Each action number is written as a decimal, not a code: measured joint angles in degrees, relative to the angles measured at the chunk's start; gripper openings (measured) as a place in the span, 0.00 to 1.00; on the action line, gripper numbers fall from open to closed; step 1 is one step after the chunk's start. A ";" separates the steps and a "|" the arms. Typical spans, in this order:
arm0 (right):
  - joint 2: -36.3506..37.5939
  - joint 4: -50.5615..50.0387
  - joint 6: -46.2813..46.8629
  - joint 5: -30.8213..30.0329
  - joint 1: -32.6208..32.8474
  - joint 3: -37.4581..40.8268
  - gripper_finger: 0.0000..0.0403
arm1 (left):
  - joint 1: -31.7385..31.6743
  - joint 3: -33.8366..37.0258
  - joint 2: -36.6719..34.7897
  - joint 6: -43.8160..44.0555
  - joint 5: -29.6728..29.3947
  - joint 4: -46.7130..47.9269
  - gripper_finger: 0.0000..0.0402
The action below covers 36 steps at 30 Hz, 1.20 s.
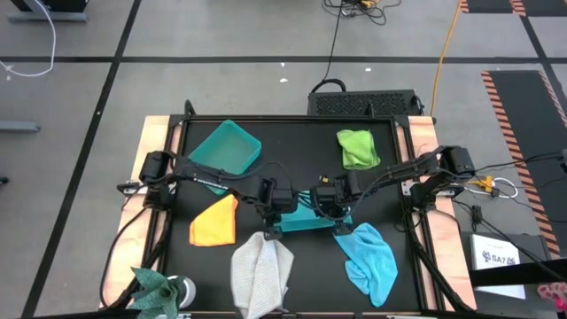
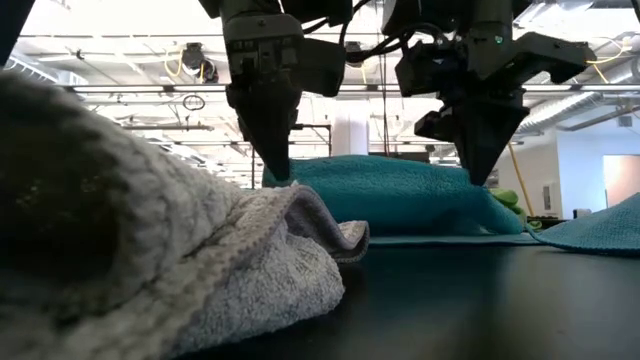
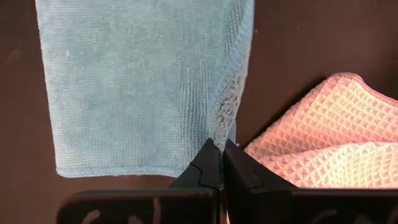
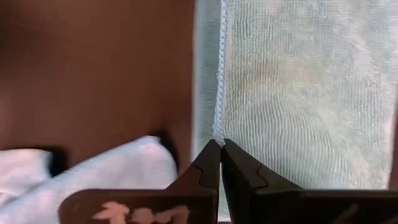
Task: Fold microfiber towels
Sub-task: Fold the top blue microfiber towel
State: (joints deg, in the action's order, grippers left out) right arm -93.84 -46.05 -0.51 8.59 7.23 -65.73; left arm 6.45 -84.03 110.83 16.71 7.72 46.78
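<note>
Nearest to you, at the table's front edge, a light grey towel lies bunched, with a light blue towel crumpled to its right and an orange-yellow towel lying flat to its left. A dark green cloth lies crumpled at the front left corner.

Just behind the grey and blue cloths, at the middle of the black table, the teal towel lies partly folded, and both arms meet over it. Your left gripper has its fingers pressed together on the towel's near left corner; the left wrist view shows the hem pinched between the tips. Your right gripper is likewise closed on the near right corner, nipping the stitched edge. In the low view both sets of fingers point straight down onto the teal cloth.

Farther back, a rigid teal bin stands at the left and a lime green towel lies crumpled at the right.

Judging from this, the teal towel's fold is nearly finished. The next move likely calls for you to open both grippers and release the corners, keeping clear of the grey cloth just beside the left gripper.
</note>
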 joint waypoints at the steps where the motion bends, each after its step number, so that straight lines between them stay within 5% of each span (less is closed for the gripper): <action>1: 0.00 1.08 0.38 1.09 0.10 0.45 0.00 | 0.15 0.00 0.00 0.00 -0.01 -0.03 0.00; 16: 0.00 8.12 4.24 3.50 0.78 6.29 0.03 | 0.43 0.07 0.48 -0.74 -2.26 -0.15 0.04; 28: 1.82 7.64 4.19 1.74 0.74 6.32 0.21 | 0.03 0.08 0.48 1.84 -3.90 0.07 0.45; 36: 9.98 2.09 3.83 -3.52 -1.27 5.54 0.26 | -1.43 0.04 0.48 0.99 -11.09 -4.02 0.53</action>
State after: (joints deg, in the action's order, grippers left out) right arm -83.86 -43.96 3.32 5.07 5.95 -60.18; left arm 5.02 -83.99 111.31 17.70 -3.37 42.75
